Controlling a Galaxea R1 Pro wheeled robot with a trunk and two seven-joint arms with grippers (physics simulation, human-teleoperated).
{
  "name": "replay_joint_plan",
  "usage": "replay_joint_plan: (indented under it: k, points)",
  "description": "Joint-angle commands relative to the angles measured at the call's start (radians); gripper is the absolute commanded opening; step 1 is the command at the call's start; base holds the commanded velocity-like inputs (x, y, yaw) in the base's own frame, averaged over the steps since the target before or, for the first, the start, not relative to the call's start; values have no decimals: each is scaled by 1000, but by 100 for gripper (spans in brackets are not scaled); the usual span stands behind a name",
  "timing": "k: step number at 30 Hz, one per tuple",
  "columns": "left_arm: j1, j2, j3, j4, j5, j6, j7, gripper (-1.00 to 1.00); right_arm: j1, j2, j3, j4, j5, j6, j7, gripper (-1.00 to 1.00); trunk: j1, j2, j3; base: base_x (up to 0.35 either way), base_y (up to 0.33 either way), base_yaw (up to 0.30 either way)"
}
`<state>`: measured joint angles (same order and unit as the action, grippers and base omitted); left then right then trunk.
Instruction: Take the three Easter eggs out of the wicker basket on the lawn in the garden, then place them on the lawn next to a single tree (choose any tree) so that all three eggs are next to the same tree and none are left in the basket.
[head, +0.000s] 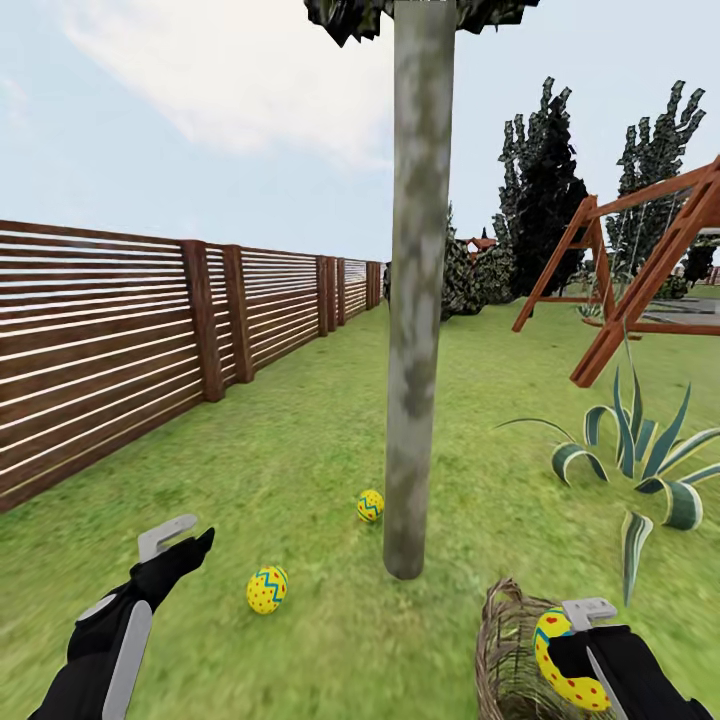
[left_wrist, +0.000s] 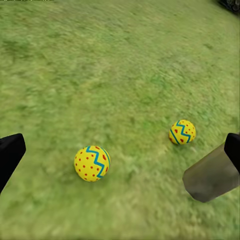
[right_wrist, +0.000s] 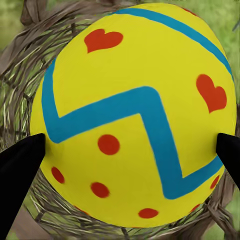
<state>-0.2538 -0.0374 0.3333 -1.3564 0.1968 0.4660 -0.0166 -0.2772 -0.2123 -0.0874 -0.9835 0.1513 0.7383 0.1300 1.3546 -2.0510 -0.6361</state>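
Both forearms are clad in matte black casing with a pale grey panel along the top. A light grey bracket is mounted beside the black left gripper (head: 187, 548) and the black right gripper (head: 575, 640).

Two eggs lie on the lawn (head: 300, 470) ahead of the left jaws: near egg (head: 267, 589), far egg (head: 370, 505) just beside the tree (head: 415, 350). The third egg (head: 565, 660) sits between the right jaws, over the wicker basket (head: 505, 665).

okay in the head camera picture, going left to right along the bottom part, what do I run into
Left gripper → nearer egg on the lawn → farther egg → tree trunk → wicker basket → third egg held in the right gripper.
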Motion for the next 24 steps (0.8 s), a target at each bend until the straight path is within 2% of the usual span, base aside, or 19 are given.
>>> replay_joint_plan:
  k: [1, 12, 20, 24]
  points:
    - [-1, -1, 3, -1, 7, 6, -2, 100, 0, 0, -2, -1, 11, 4, 9, -100, -4, 7, 2, 0, 0, 128]
    - [-1, -1, 3, -1, 7, 6, -2, 100, 0, 1, -2, 0, 13, 4, 8, -100, -46, 84, 37, 0, 0, 243]
    - [-1, -1, 3, 2, 6, 6, -2, 100, 0, 1, -2, 0, 7, 4, 10, -100, -77, 140, 62, -6, 0, 20]
    - [-1, -1, 3, 4, 6, 6, -2, 100, 0, 1, -2, 8, 8, 4, 10, -100, -92, 168, 74, -282, 0, 1]
